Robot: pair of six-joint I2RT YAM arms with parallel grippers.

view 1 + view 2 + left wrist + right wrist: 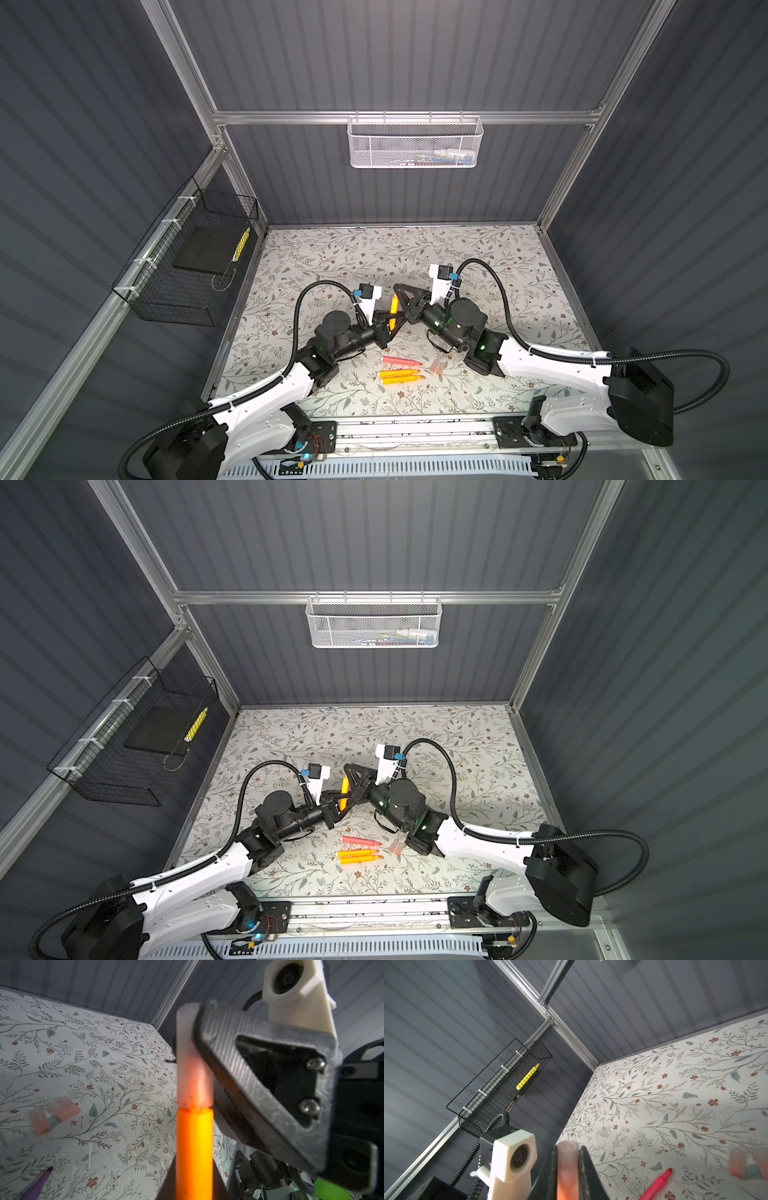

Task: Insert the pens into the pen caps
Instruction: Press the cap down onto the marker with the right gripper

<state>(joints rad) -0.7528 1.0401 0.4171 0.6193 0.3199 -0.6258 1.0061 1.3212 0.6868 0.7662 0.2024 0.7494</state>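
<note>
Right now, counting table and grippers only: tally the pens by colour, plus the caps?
Orange pens: 3, the held orange pen plus two loose orange pens
Pink pen: 1
Pen caps: 3, two loose caps plus the gripped cap over the held pen's tip
Total: 7

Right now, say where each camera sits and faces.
Top views: overhead at the front, looking down on the table; left claw and right claw show.
Left wrist: behind the left claw, looking along the orange pen at its cap; right claw shows.
Right wrist: behind the right claw, facing the black basket; left wrist camera shows.
Shared: both wrist views see the cap.
</note>
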